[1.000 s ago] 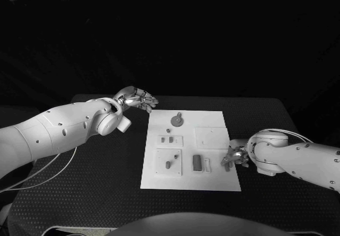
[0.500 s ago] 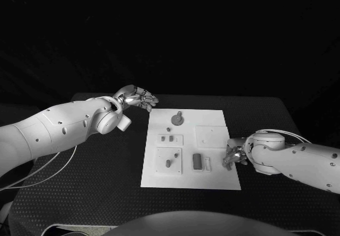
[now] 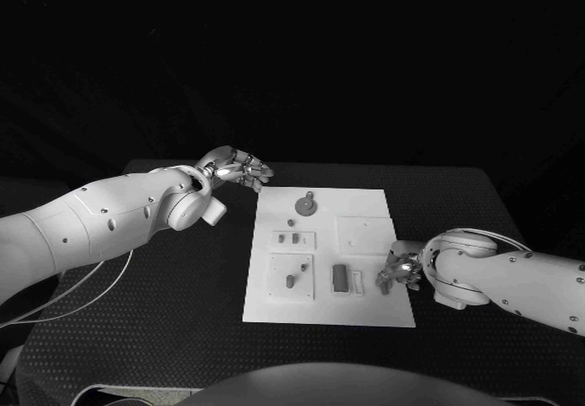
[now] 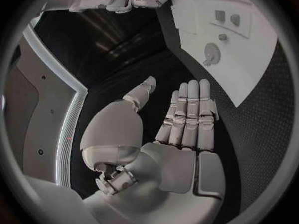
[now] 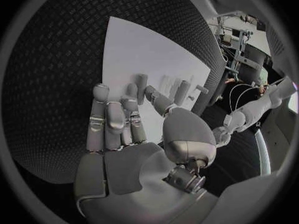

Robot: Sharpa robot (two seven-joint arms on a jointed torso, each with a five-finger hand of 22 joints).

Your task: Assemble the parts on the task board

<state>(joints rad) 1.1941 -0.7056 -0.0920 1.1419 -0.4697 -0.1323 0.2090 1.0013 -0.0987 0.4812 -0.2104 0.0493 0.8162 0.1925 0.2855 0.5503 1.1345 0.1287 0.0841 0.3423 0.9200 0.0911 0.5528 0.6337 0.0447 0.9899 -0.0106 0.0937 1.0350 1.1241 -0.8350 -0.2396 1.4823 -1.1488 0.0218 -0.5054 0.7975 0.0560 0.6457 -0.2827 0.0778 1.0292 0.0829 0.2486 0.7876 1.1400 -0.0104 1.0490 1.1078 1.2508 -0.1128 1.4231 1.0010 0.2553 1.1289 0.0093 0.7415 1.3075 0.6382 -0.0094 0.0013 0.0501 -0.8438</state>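
One task board (image 3: 366, 311); two hands, left (image 3: 239, 170) and right (image 3: 399, 271).

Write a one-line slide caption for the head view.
Right hand works at the task board's right edge while the left hand hovers open beyond its far-left corner.

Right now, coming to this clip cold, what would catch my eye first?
The white task board in the middle of the black table, dotted with small dark parts such as the round one near its far edge. Next, the right hand at the board's right edge, fingers holding a small part. The left hand hovers open-fingered beyond the board's far left corner.
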